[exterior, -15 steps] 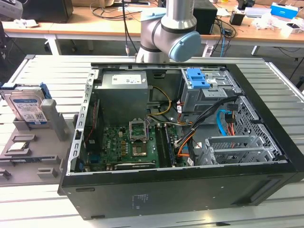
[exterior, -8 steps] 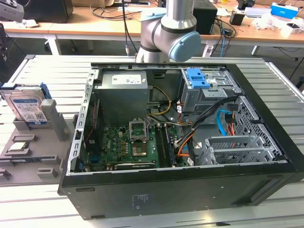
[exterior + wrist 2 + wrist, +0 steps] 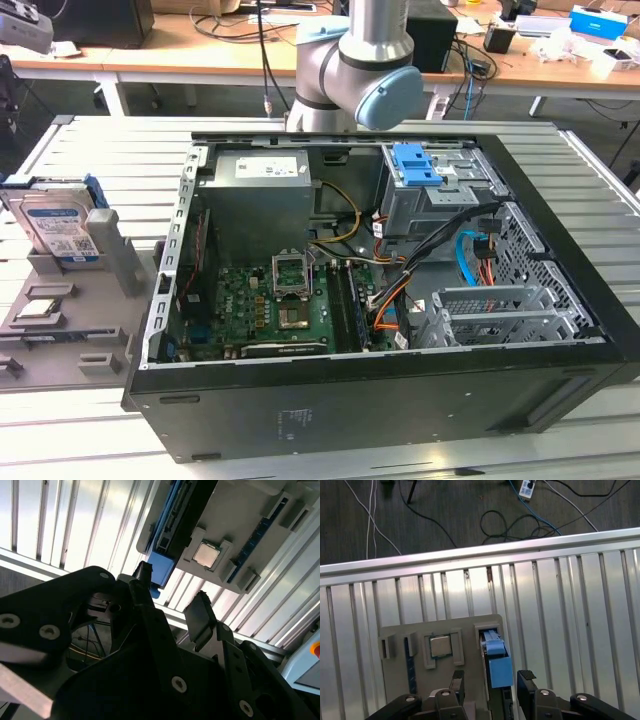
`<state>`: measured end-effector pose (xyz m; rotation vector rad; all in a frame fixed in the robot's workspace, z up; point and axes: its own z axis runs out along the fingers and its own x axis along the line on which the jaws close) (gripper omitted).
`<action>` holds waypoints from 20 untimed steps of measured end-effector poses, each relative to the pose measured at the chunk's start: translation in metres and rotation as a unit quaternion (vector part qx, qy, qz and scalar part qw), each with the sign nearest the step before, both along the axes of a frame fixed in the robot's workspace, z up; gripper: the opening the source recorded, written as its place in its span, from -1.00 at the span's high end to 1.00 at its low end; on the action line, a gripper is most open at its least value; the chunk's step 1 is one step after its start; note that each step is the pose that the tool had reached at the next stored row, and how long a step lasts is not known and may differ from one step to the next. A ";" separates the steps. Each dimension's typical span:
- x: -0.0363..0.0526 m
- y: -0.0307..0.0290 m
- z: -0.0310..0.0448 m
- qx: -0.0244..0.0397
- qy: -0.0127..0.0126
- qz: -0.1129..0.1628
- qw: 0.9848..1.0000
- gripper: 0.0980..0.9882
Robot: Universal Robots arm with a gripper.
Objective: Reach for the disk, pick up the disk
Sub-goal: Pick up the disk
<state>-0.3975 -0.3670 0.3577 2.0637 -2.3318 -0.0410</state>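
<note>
So the disk [image 3: 58, 225] is standing on edge in a slot of the gray holder [image 3: 120, 262]. That's on the slatted table [image 3: 100, 140] at the exterior view's left, just beside the open PC case [image 3: 380, 400]. The arm [image 3: 360, 60] rises at the far side of the case. The gripper [image 3: 491, 682] is wide open with nothing in it. In the first wrist view the disk's blue end sits in the gap between the two fingers [image 3: 526, 678], and I can't tell if anything's touching. A little square chip [image 3: 440, 646] sits in its own pocket of the holder, near the disk.
</note>
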 end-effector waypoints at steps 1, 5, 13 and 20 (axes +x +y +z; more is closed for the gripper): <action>0.0000 0.0000 -0.0006 0.000 0.000 0.000 1.000 0.00; 0.0000 0.0000 -0.0030 0.000 0.000 0.000 1.000 0.00; 0.0000 0.0000 -0.0075 0.000 0.000 0.000 1.000 0.00; 0.0000 0.0000 -0.0127 0.000 0.000 0.000 1.000 0.00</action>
